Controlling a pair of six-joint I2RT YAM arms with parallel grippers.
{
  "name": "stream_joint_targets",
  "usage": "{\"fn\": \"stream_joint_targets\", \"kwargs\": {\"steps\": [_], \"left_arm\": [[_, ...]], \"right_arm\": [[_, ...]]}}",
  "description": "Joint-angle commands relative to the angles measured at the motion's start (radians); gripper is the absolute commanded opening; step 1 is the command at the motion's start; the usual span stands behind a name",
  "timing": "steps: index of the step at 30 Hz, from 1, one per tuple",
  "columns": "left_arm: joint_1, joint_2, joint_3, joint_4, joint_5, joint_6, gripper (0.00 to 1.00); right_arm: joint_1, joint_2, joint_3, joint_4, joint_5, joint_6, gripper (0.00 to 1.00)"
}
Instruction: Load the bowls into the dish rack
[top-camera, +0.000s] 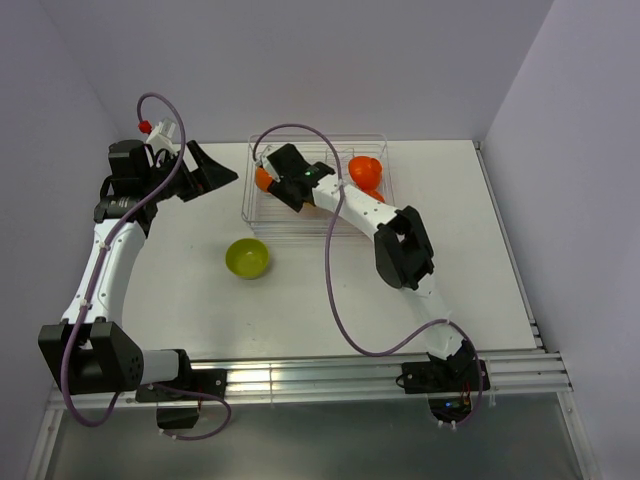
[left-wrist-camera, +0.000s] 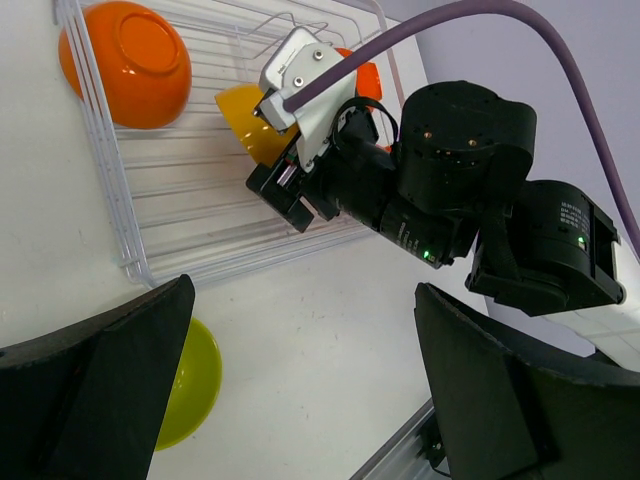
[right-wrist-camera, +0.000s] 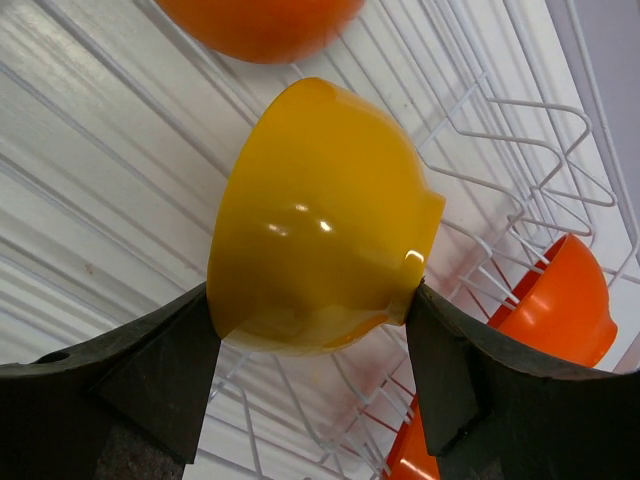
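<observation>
Five bowls, perhaps: one yellow-green bowl (top-camera: 247, 257) on the table (top-camera: 180, 290), one orange bowl (top-camera: 262, 178) at the left end of the rack (top-camera: 285, 222), one yellow bowl (right-wrist-camera: 315, 220), one red-orange bowl (top-camera: 365, 170) at the right end, and a half-hidden second one (right-wrist-camera: 408, 462) just beside it. One rack. Two arms, left (top-camera: 105, 260) and right (top-camera: 400, 245).

No text, label, brand, number or sign can be read in any of the three views. If there is print on the small lit unit (top-camera: 446, 404) by the right arm's base, at the lower right of the top view, it is too small to tell.
</observation>
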Motion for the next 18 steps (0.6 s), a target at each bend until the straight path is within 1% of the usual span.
{"fn": "stream_joint_targets", "kwargs": {"steps": [1,9,12,14,15,18], "left_arm": [[0.005,-0.02,0.017,0.013,0.011,0.011,0.98],[0.007,-0.023,0.014,0.018,0.017,0.005,0.98],[0.007,-0.026,0.009,0.015,0.015,0.007,0.98],[0.005,-0.028,0.008,0.01,0.012,0.01,0.98],[0.007,-0.029,0.009,0.008,0.012,0.011,0.98],[0.007,-0.026,0.014,0.004,0.012,0.013,0.98]], "right_arm": [[0.03,-0.031,0.037,0.024,-0.003,0.014,0.0],[0.045,-0.018,0.052,-0.006,-0.017,0.032,0.0],[0.045,-0.001,0.069,-0.017,-0.017,0.038,0.02],[0.047,0.013,0.084,-0.026,-0.02,0.044,0.06],[0.047,0.016,0.087,-0.026,-0.02,0.049,0.1],[0.047,0.019,0.093,-0.019,-0.032,0.061,0.18]]}}
